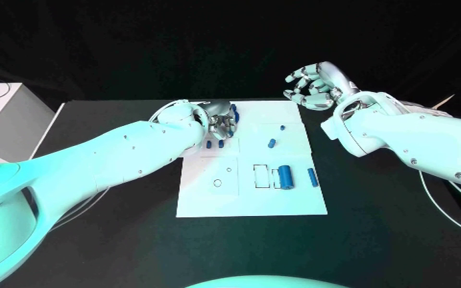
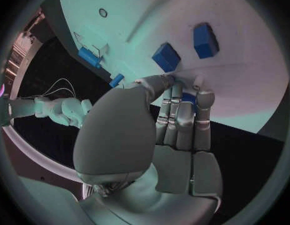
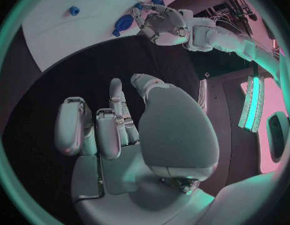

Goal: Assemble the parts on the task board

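Note:
The white task board [image 1: 252, 198] lies mid-table. My left hand [image 1: 219, 123] is low over its far left part, fingers stretched together onto the plate [image 2: 245, 80]. A blue part [image 2: 189, 98] shows between those fingers; whether it is gripped is hidden. Two blue blocks [image 2: 165, 56] [image 2: 205, 40] lie just past the fingertips [image 2: 204, 99], seen from above as a pair [image 1: 208, 145] [image 1: 221, 145]. A large blue cylinder [image 1: 285, 177] lies toward the board's right. My right hand [image 1: 315, 87] hangs in the air beyond the far right corner, fingers [image 3: 114, 120] apart and loosely bent, holding nothing.
Small blue parts lie on the board's right half: one [image 1: 271, 144] mid-board, one [image 1: 282, 127] farther back, a slim one [image 1: 311, 177] near the right edge. A white box [image 1: 17, 105] stands at the table's far left. Black table surrounds the board.

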Robot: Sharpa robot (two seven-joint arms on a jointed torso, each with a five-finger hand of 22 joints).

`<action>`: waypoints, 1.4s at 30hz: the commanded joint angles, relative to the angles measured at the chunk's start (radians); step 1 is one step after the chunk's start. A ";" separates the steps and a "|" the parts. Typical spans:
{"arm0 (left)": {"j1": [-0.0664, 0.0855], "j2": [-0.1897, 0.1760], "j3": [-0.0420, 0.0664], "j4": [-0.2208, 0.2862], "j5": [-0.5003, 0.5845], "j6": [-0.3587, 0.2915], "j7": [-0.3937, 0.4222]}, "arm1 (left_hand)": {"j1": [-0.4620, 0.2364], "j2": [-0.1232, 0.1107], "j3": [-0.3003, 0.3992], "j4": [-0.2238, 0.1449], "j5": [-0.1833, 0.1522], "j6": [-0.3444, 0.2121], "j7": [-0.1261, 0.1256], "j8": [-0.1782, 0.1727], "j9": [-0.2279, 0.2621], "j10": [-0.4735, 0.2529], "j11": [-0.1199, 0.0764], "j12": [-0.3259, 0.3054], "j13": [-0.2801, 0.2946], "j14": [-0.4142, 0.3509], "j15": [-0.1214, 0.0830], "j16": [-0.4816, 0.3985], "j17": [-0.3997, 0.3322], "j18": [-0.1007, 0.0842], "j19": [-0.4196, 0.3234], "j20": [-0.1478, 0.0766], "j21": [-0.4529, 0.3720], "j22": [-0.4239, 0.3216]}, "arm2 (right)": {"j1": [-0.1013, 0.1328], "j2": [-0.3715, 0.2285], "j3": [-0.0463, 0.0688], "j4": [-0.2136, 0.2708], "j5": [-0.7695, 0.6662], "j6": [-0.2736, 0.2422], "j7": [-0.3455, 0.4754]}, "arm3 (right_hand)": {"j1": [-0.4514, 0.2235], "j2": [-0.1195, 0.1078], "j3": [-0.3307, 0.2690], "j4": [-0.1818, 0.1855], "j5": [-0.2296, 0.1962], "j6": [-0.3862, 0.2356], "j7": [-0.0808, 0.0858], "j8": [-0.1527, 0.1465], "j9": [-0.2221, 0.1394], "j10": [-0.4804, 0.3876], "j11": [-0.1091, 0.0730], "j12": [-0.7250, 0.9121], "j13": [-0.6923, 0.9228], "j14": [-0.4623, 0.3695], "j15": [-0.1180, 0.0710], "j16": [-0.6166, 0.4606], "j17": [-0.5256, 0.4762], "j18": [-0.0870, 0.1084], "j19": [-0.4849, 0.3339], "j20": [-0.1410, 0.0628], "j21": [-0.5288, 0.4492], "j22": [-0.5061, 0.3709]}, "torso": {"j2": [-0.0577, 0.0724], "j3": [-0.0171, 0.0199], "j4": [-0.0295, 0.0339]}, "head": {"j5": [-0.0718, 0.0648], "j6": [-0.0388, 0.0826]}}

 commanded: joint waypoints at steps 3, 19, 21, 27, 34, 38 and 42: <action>0.000 -0.003 0.000 -0.001 0.019 -0.047 0.032 | -0.005 0.014 0.017 -0.016 -0.002 0.013 0.001 -0.011 0.005 0.021 -0.003 -0.023 -0.002 0.012 -0.001 0.007 0.004 -0.019 0.012 -0.002 0.015 0.015 | 0.000 0.000 0.000 0.001 -0.011 0.008 0.007 | -0.005 -0.005 0.003 0.002 -0.003 -0.001 0.006 0.003 0.001 0.008 -0.002 -0.004 -0.002 0.052 -0.005 -0.003 0.056 0.005 0.008 -0.002 0.002 0.002 | 0.000 0.0003 0.0003 | -0.001 0.004; -0.005 -0.081 0.026 0.077 0.077 -0.082 0.061 | -0.032 0.004 0.023 -0.029 -0.002 0.020 0.004 -0.026 0.005 0.037 0.000 -0.063 -0.005 0.009 0.001 0.002 -0.014 -0.016 -0.004 0.000 0.011 0.005 | -0.001 0.000 0.000 -0.007 -0.009 0.012 0.008 | -0.005 -0.004 0.003 0.002 -0.001 -0.001 0.005 0.004 0.001 0.010 -0.002 -0.010 -0.007 0.051 -0.005 -0.004 0.055 0.006 0.008 -0.002 0.001 0.001 | -0.006 -0.0021 0.0048 | -0.006 0.014; -0.005 -0.097 0.032 0.091 0.080 -0.071 0.058 | -0.037 0.003 0.022 -0.029 -0.003 0.021 0.003 -0.028 0.006 0.039 0.000 -0.067 -0.005 0.008 0.002 0.002 -0.016 -0.016 -0.005 0.001 0.010 0.005 | -0.001 -0.001 0.000 -0.008 -0.009 0.013 0.007 | -0.005 -0.004 0.003 0.002 0.000 -0.001 0.005 0.004 0.001 0.010 -0.002 -0.012 -0.008 0.052 -0.005 -0.004 0.055 0.006 0.008 -0.002 0.001 0.001 | -0.008 -0.0028 0.0077 | -0.006 0.012; -0.005 -0.135 0.043 0.116 0.083 -0.051 0.044 | -0.047 0.002 0.019 -0.028 -0.003 0.024 0.003 -0.030 0.007 0.043 -0.001 -0.075 -0.006 0.006 0.002 0.001 -0.021 -0.016 -0.007 0.002 0.008 0.003 | -0.002 -0.002 0.000 -0.011 -0.009 0.015 0.006 | -0.005 -0.004 0.003 0.002 0.000 -0.001 0.005 0.004 0.001 0.010 -0.002 -0.013 -0.009 0.051 -0.005 -0.004 0.055 0.006 0.008 -0.002 0.000 0.000 | -0.013 -0.0043 0.0153 | -0.009 0.008; -0.005 -0.153 0.047 0.115 0.079 -0.030 0.026 | -0.050 0.002 0.017 -0.027 -0.003 0.027 0.002 -0.030 0.007 0.047 -0.002 -0.078 -0.005 0.005 0.002 0.001 -0.023 -0.016 -0.006 0.002 0.009 0.005 | -0.005 -0.003 0.000 -0.012 -0.009 0.017 0.005 | -0.006 -0.004 0.004 0.002 0.001 -0.001 0.006 0.004 0.001 0.011 -0.002 -0.017 -0.012 0.052 -0.005 -0.004 0.056 0.006 0.008 -0.002 0.001 0.002 | -0.014 -0.0056 0.0160 | -0.009 0.006; -0.006 -0.150 0.047 0.103 0.072 -0.022 0.019 | -0.050 0.002 0.017 -0.027 -0.003 0.027 0.002 -0.030 0.007 0.047 -0.002 -0.078 -0.005 0.005 0.002 0.001 -0.023 -0.016 -0.006 0.002 0.009 0.005 | -0.005 -0.002 0.000 -0.012 -0.009 0.018 0.004 | -0.006 -0.004 0.004 0.002 0.001 -0.001 0.006 0.004 0.001 0.011 -0.002 -0.017 -0.012 0.052 -0.005 -0.004 0.056 0.006 0.008 -0.002 0.001 0.002 | -0.012 -0.0049 0.0147 | -0.006 0.007; -0.007 -0.144 0.046 0.090 0.064 -0.020 0.014 | -0.052 0.003 0.016 -0.027 -0.004 0.028 0.001 -0.030 0.008 0.048 -0.002 -0.080 -0.005 0.006 0.001 0.002 -0.021 -0.016 -0.006 0.002 0.008 0.004 | -0.006 -0.001 0.000 -0.012 -0.009 0.018 0.004 | -0.006 -0.004 0.004 0.002 0.001 -0.001 0.006 0.004 0.001 0.011 -0.002 -0.017 -0.012 0.052 -0.005 -0.004 0.056 0.006 0.008 -0.002 0.001 0.002 | -0.012 -0.0051 0.0142 | -0.006 0.007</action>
